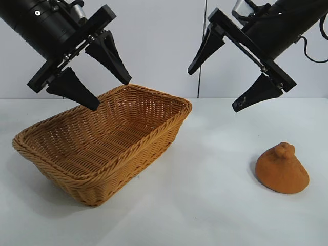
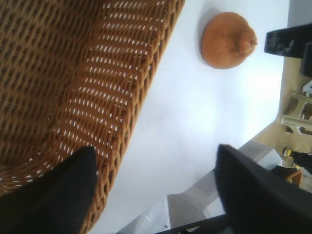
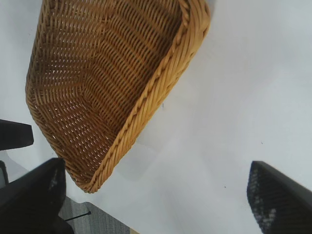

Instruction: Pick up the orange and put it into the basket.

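Note:
The orange (image 1: 282, 168), dull orange-brown with a knobby bump on top, sits on the white table at the right front; it also shows in the left wrist view (image 2: 227, 40). The tan wicker basket (image 1: 61, 164) stands at the left and holds nothing; its rim shows in the left wrist view (image 2: 146, 87) and in the right wrist view (image 3: 151, 97). My left gripper (image 1: 109, 95) hangs open and empty above the basket's back rim. My right gripper (image 1: 214, 88) hangs open and empty high above the table, up and to the left of the orange.
The white table (image 1: 215, 205) stretches between basket and orange. A pale wall stands behind the arms. In the left wrist view, the table's edge (image 2: 273, 126) and some equipment (image 2: 297, 117) lie beyond it.

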`<state>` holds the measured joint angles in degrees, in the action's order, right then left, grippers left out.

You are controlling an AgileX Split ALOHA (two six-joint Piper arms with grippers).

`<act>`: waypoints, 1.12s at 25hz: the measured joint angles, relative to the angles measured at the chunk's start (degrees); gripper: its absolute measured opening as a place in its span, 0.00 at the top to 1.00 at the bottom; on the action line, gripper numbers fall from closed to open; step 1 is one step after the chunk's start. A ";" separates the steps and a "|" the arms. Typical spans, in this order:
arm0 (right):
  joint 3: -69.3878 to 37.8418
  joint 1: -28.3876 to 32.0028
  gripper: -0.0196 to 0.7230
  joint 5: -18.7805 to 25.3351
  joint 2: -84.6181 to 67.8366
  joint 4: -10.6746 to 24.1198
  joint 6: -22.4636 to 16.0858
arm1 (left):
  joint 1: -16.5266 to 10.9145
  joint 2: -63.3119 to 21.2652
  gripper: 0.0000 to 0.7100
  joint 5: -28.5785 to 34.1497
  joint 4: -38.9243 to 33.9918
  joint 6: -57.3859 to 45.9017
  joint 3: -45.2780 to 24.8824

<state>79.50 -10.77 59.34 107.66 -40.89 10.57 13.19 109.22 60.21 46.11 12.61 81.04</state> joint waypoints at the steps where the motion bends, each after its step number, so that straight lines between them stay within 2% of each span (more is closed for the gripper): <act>1: 0.00 0.00 0.04 0.00 0.00 0.00 0.00 | 0.00 0.00 0.30 0.00 0.00 0.00 0.00; 9: 0.00 0.00 0.04 -1.47 0.00 0.00 0.05 | 0.00 0.00 0.30 0.00 0.00 0.06 0.00; 28: 0.00 0.00 0.04 -1.51 0.00 0.00 -0.71 | 0.00 0.00 0.30 -1.00 0.00 0.06 0.00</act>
<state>79.50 -10.77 57.83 107.66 -40.89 9.87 13.19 109.22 59.21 46.11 12.67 81.04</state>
